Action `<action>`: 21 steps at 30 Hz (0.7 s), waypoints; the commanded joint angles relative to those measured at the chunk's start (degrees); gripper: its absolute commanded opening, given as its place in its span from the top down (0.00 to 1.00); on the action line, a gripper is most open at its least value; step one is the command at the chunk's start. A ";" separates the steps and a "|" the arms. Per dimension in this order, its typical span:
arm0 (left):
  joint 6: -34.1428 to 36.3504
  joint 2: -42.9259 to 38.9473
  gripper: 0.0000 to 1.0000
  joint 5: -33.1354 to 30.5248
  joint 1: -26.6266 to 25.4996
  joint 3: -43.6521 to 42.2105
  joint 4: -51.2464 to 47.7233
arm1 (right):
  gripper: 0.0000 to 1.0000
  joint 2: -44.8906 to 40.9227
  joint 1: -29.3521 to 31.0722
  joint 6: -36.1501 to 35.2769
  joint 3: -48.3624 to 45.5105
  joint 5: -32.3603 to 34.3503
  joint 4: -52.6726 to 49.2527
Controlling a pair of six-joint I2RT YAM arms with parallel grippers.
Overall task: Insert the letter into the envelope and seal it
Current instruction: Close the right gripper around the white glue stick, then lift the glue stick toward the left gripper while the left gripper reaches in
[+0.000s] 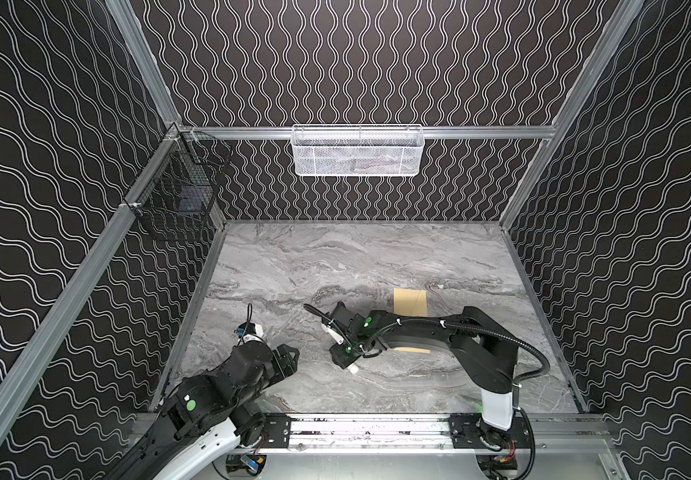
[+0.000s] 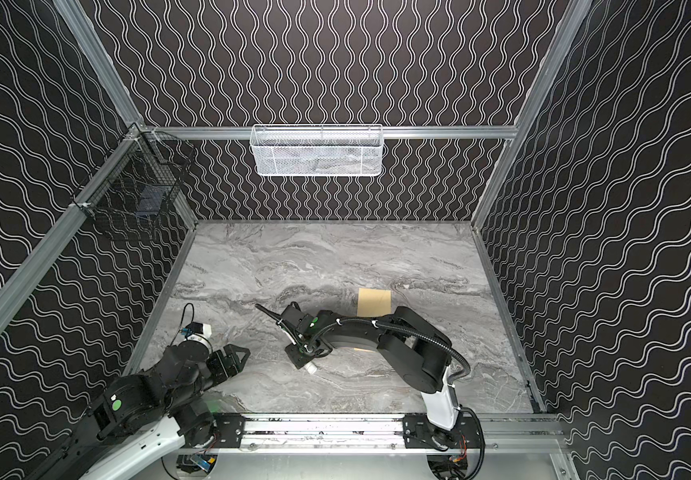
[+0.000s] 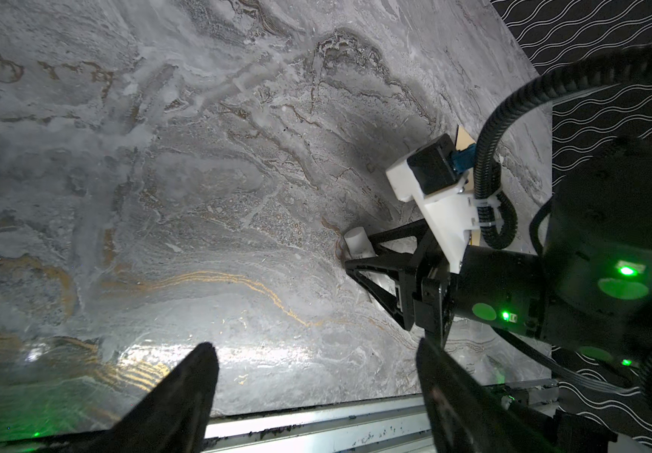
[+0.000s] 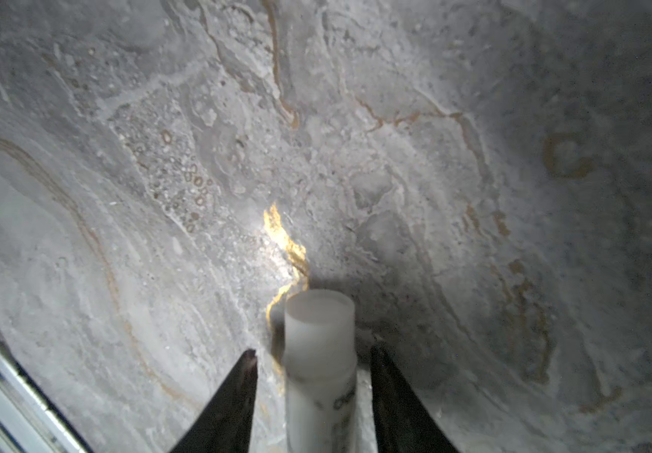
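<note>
The tan envelope [image 1: 410, 302] lies flat on the marble table, its near part hidden under my right arm; both top views show it [image 2: 374, 302]. The letter is out of view. A small white cylindrical tube [image 4: 318, 333] lies on the table between the fingers of my right gripper [image 4: 314, 349]. The jaws stand on either side of it, with a narrow gap on each side. In a top view the tube [image 1: 353, 368] pokes out below that gripper. My left gripper [image 3: 314, 345] hovers open and empty at the front left [image 1: 289, 357].
A white mesh basket [image 1: 356, 151] hangs on the back rail. A black wire basket [image 1: 177, 199] hangs at the left corner. An aluminium rail [image 1: 377, 428] runs along the table's front edge. Patterned walls enclose the table on three sides.
</note>
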 commanded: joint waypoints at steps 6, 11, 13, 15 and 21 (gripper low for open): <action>1.79 -0.24 0.17 -0.93 0.08 0.57 0.00 | 0.73 2.42 0.14 2.42 0.79 3.07 -3.68; 3.02 -0.28 0.17 -0.04 0.09 0.54 1.13 | 0.82 0.65 -0.04 4.17 0.71 3.95 -3.55; 4.56 -0.16 0.17 1.25 0.08 0.05 3.60 | 0.86 -1.48 -0.74 5.17 0.54 4.08 -3.22; 6.53 0.65 0.17 3.65 0.10 -0.45 7.71 | 0.89 -5.73 -2.53 6.47 -0.26 3.60 -2.23; 12.81 8.79 0.16 13.89 0.04 -0.79 26.95 | 0.92 -24.22 -13.71 9.84 -7.78 -3.04 9.12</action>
